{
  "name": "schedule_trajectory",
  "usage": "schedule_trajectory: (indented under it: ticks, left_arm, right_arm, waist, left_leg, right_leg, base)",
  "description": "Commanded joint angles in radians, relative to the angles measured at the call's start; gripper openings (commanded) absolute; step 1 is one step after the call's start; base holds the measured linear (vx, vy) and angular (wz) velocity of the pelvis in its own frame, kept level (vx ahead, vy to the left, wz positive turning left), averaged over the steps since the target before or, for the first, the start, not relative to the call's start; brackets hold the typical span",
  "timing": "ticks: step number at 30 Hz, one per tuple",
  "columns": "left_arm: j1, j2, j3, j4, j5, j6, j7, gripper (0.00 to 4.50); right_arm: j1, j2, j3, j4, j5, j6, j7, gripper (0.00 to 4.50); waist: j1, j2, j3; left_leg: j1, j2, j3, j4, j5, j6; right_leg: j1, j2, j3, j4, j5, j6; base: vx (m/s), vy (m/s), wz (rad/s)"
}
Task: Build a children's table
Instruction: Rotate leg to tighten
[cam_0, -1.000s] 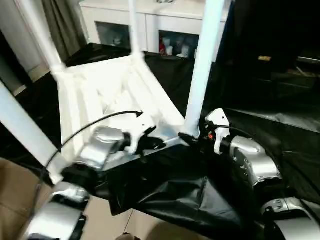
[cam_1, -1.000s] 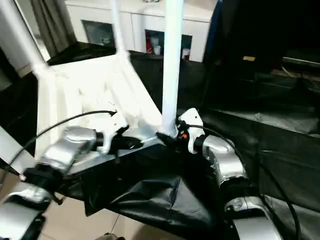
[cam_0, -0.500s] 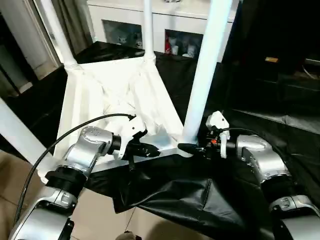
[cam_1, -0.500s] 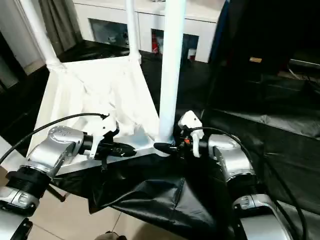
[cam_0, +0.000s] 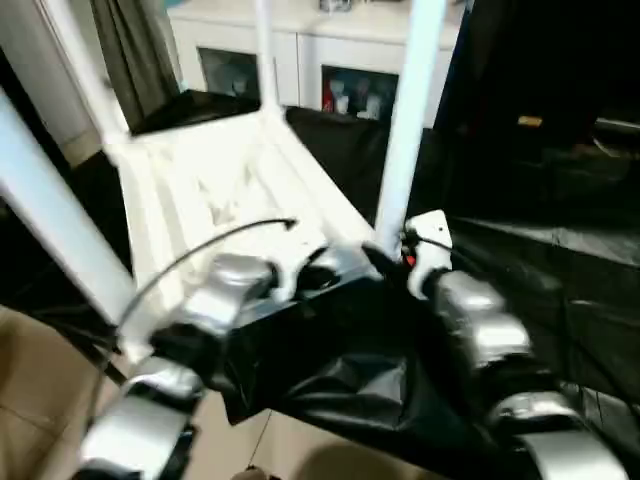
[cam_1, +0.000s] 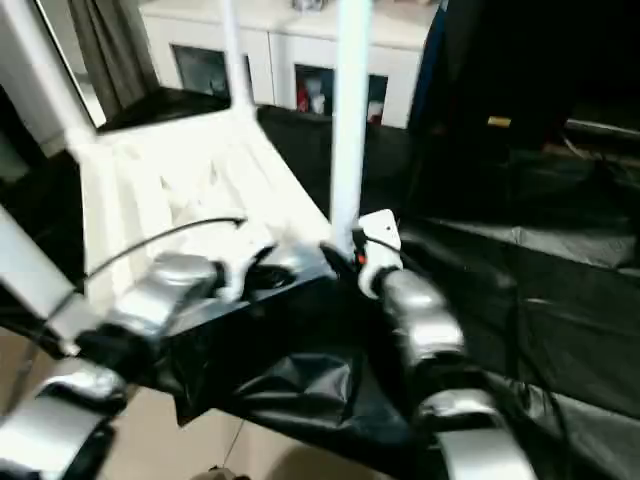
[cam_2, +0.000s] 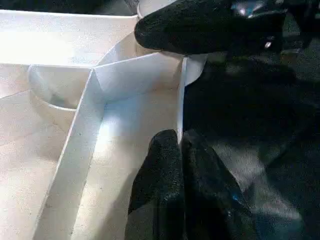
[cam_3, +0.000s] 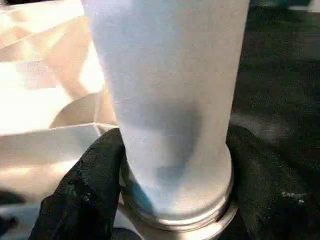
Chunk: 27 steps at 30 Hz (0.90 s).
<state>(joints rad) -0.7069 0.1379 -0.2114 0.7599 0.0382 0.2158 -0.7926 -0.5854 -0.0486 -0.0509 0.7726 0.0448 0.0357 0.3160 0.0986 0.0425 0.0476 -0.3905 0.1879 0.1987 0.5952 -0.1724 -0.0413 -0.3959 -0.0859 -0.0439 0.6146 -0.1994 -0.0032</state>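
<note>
In the head camera's view, the children's table lies upside down on a black sheet, ribbed underside up and its legs rising out of frame. Beyond the two grippers stands a white glass-door cabinet with small items behind the panes, too blurred to name; a dark curtain hangs beyond the table's far left corner. The left gripper sits at the table's near edge, and the right gripper is just beside it at the base of the near right leg. A black cable arcs over the left forearm and crosses in front of the tabletop. In the left wrist view, the left gripper's fingers are pressed together on the thin white rim wall of the table, one finger inside the ribbed compartment, the other outside over the black sheet. Ahead of them a finger of the right gripper lies against the corner socket. In the right wrist view, the right gripper's fingers stand apart on either side of the white leg just above its collar, both touching it.
</note>
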Motion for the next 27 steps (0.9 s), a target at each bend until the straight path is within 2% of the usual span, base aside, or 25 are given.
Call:
schedule_trajectory:
  ticks: [1, 3, 4, 6, 8, 9, 12, 14, 15, 17, 20, 24, 25, 27]
  left_arm:
    - [-0.049, -0.06, 0.002, 0.006, -0.008, -0.04, 0.053, 0.0]
    - [-0.049, -0.063, -0.003, 0.006, -0.012, -0.057, 0.028, 0.0]
    - [-0.041, -0.056, -0.006, -0.008, -0.022, -0.061, -0.005, 0.0]
    - [-0.032, -0.044, -0.011, -0.022, -0.03, -0.066, -0.038, 0.0]
    - [-0.022, -0.024, -0.019, -0.032, -0.026, -0.078, -0.062, 0.0]
    - [-0.003, 0.013, -0.024, -0.047, -0.024, -0.094, -0.113, 0.0]
    - [0.013, 0.045, -0.027, -0.057, -0.029, -0.105, -0.166, 0.0]
    - [0.038, 0.083, -0.029, -0.094, -0.051, -0.101, -0.251, 0.0]
    - [0.051, 0.1, -0.031, -0.118, -0.063, -0.092, -0.292, 0.0]
    - [0.057, 0.109, -0.032, -0.131, -0.069, -0.085, -0.31, 0.0]
    - [0.079, 0.14, -0.042, -0.17, -0.082, -0.071, -0.37, 0.0]
    - [0.107, 0.163, -0.051, -0.218, -0.097, -0.043, -0.42, 0.0]
    - [0.116, 0.168, -0.053, -0.237, -0.103, -0.03, -0.432, 0.0]
    - [0.121, 0.17, -0.054, -0.248, -0.104, -0.024, -0.432, 0.0]
  right_arm:
    - [0.011, 0.085, 0.083, 0.028, -0.019, 0.003, 0.047, 2.72]
    - [0.013, 0.093, 0.092, 0.023, -0.007, -0.012, 0.102, 2.72]
    - [0.016, 0.083, 0.094, 0.012, 0.002, -0.022, 0.137, 3.42]
    - [0.017, 0.068, 0.098, 0.001, 0.004, -0.035, 0.156, 3.42]
    - [0.018, 0.04, 0.101, -0.011, 0.001, -0.044, 0.177, 3.62]
    - [0.021, -0.017, 0.103, -0.037, 0.001, -0.053, 0.236, 3.86]
    - [0.029, -0.075, 0.109, -0.063, 0.016, -0.05, 0.34, 3.86]
    - [0.048, -0.151, 0.124, -0.107, 0.037, -0.036, 0.495, 3.86]
    - [0.053, -0.181, 0.128, -0.123, 0.048, -0.024, 0.554, 3.86]
    - [0.054, -0.196, 0.127, -0.127, 0.054, -0.021, 0.589, 3.86]
    - [0.046, -0.246, 0.134, -0.129, 0.074, -0.012, 0.692, 3.86]
    - [0.026, -0.266, 0.131, -0.113, 0.087, -0.005, 0.74, 3.86]
    - [0.021, -0.269, 0.132, -0.112, 0.092, -0.001, 0.756, 3.59]
    - [0.018, -0.269, 0.138, -0.108, 0.089, 0.007, 0.774, 3.59]
  waist:
    - [-0.006, -0.004, -0.06]
    - [-0.006, -0.004, -0.06]
    - [-0.005, -0.009, -0.061]
    - [-0.007, -0.007, -0.062]
    - [-0.006, -0.008, -0.064]
    - [-0.006, -0.008, -0.067]
    - [-0.007, -0.01, -0.071]
    - [-0.001, -0.012, -0.074]
    - [0.002, -0.009, -0.077]
    - [0.001, -0.01, -0.076]
    - [0.006, -0.01, -0.073]
    - [0.012, -0.01, -0.069]
    - [0.013, -0.01, -0.068]
    - [0.014, -0.012, -0.067]
  left_leg:
    - [0.031, 0.04, -0.026, -0.085, -0.296, -0.019]
    - [0.029, 0.04, -0.027, -0.085, -0.294, -0.013]
    - [0.027, 0.04, -0.027, -0.085, -0.288, -0.005]
    - [0.023, 0.04, -0.027, -0.085, -0.269, 0.004]
    - [0.023, 0.04, -0.027, -0.083, -0.256, 0.012]
    - [0.02, 0.04, -0.026, -0.079, -0.21, 0.029]
    - [0.015, 0.039, -0.022, -0.069, -0.151, 0.069]
    - [0.013, 0.04, -0.02, -0.061, -0.121, 0.102]
    - [0.015, 0.043, -0.017, -0.058, -0.106, 0.117]
    - [0.013, 0.043, -0.016, -0.054, -0.09, 0.136]
    - [0.016, 0.046, -0.016, -0.056, -0.123, 0.131]
    - [0.022, 0.051, -0.016, -0.064, -0.174, 0.09]
    - [0.023, 0.051, -0.015, -0.065, -0.182, 0.083]
    - [0.023, 0.05, -0.014, -0.066, -0.188, 0.076]
  right_leg:
    - [0.028, -0.062, 0.035, -0.088, -0.249, -0.184]
    - [0.029, -0.062, 0.035, -0.088, -0.239, -0.182]
    - [0.032, -0.064, 0.035, -0.086, -0.23, -0.184]
    - [0.034, -0.064, 0.034, -0.082, -0.201, -0.19]
    - [0.036, -0.064, 0.033, -0.08, -0.176, -0.196]
    - [0.04, -0.063, 0.032, -0.074, -0.11, -0.21]
    - [0.045, -0.061, 0.03, -0.062, -0.009, -0.235]
    - [0.05, -0.06, 0.026, -0.054, 0.048, -0.256]
    - [0.045, -0.058, 0.025, -0.049, 0.077, -0.268]
    - [0.042, -0.056, 0.025, -0.044, 0.11, -0.283]
    - [0.041, -0.059, 0.024, -0.051, 0.037, -0.292]
    - [0.034, -0.06, 0.026, -0.057, -0.054, -0.281]
    - [0.034, -0.06, 0.027, -0.058, -0.066, -0.28]
    - [0.032, -0.06, 0.027, -0.06, -0.085, -0.273]
  base:
    - [0.0, 0.0, 0.0]
    - [0.0, 0.0, 0.0]
    - [0.0, 0.0, 0.0]
    - [0.0, 0.0, 0.0]
    - [0.0, 0.0, 0.0]
    - [0.0, 0.0, 0.0]
    - [0.0, 0.0, 0.0]
    - [0.0, 0.0, 0.0]
    - [0.0, 0.0, 0.0]
    - [0.0, 0.0, 0.0]
    - [0.0, 0.0, 0.0]
    - [0.0, 0.0, 0.0]
    - [0.0, 0.0, 0.0]
    - [0.0, 0.0, 0.0]
